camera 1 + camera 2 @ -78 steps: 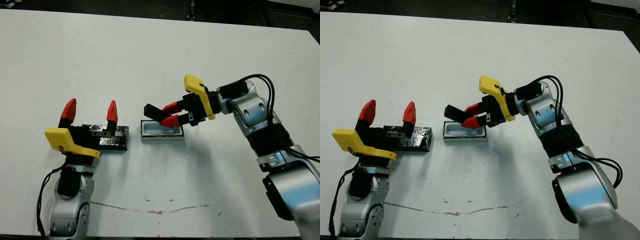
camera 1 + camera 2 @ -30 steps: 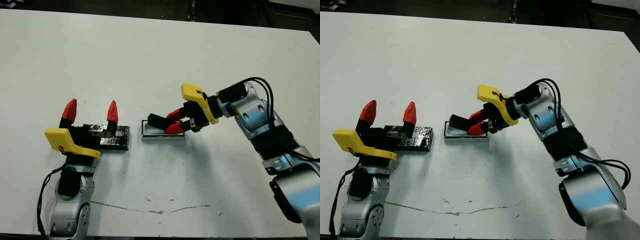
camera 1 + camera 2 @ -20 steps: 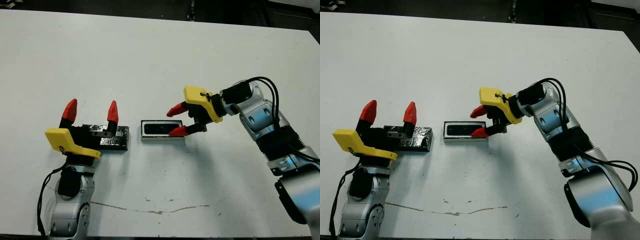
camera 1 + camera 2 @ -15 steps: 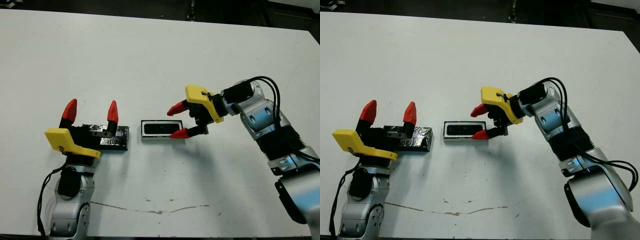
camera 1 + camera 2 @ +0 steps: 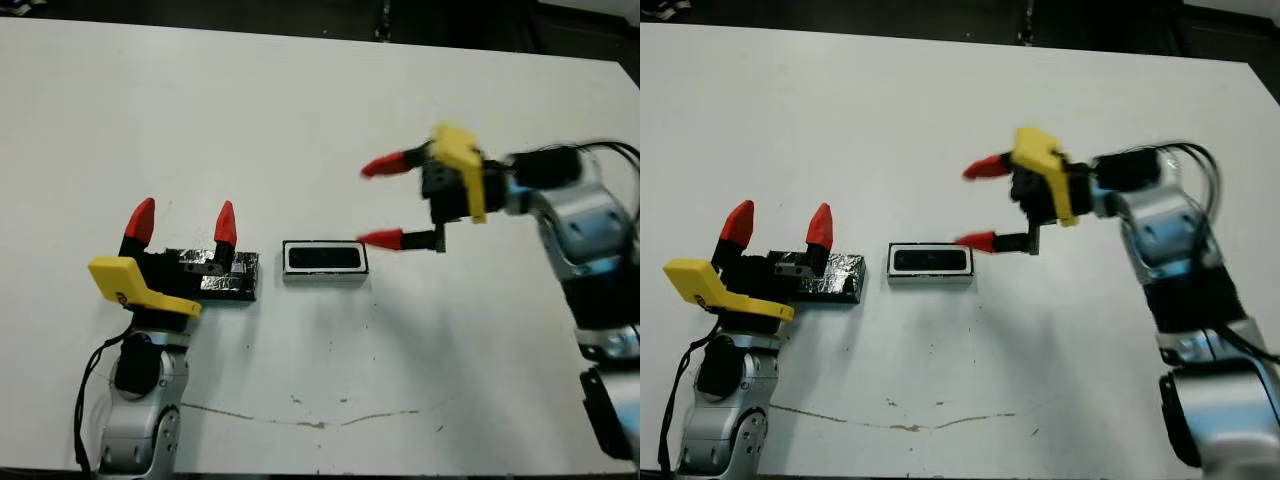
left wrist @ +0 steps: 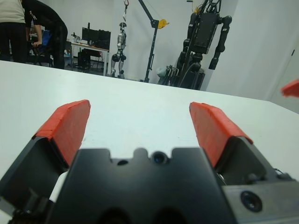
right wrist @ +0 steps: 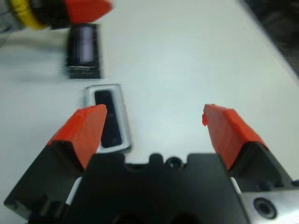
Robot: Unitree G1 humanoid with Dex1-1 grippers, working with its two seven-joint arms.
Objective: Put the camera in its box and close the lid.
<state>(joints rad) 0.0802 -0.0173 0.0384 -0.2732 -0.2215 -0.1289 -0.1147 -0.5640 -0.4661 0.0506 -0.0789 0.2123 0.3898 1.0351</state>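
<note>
Table (image 5: 300, 100): we see the same layout on it as before; only our right arm has shifted.
Right gripper (image 5: 385, 202): jaws spread wide and empty; we have pulled it up and back from the box since half a second ago, when it hung just beside it.
Left gripper (image 5: 180, 222): jaws apart, holding nothing, hovering over the lid as in every earlier frame.
Lid (image 5: 225, 276): flat on the table, just left of the box, unmoved.
Box (image 5: 325, 275): open, unshifted.
Camera (image 5: 325, 259): lying inside the box; 2.6 seconds ago we held it above. We judge only closing remains.

Head stereo pair looking down at table (image 5: 300, 120), wrist cameras looking along fingers
</note>
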